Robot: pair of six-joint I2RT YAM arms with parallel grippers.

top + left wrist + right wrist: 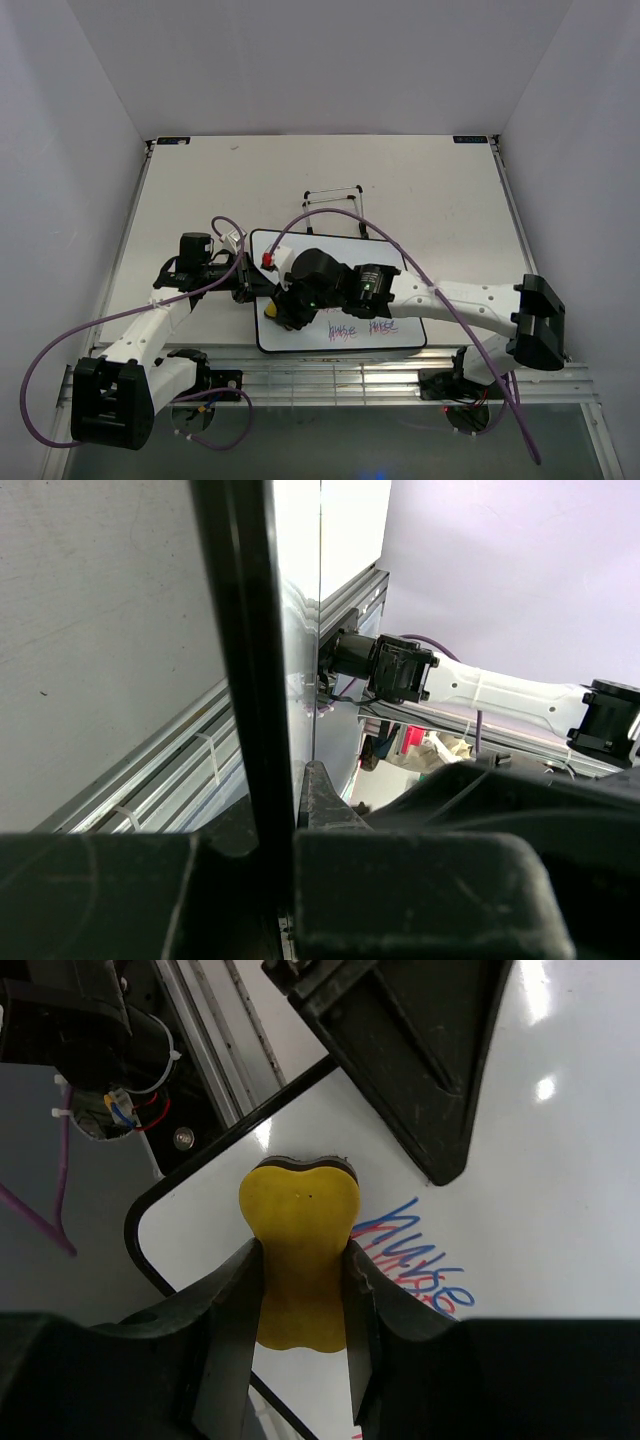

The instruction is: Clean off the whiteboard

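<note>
Right jaws around eraser (300, 1260), whiteboard (560, 1210) beneath

Pose: left arm (150, 335) stretched forward, left gripper (247, 285) closed on whiteboard (275, 340) edge; right arm (470, 300) reached leftward, wrist bent down, right gripper (300, 1285) clamped on eraser (300, 1205) waist.

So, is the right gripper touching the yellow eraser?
Touching. The right wrist view shows both fingers of the right gripper pressed against the narrow waist of the yellow eraser, no gap on either side.
</note>
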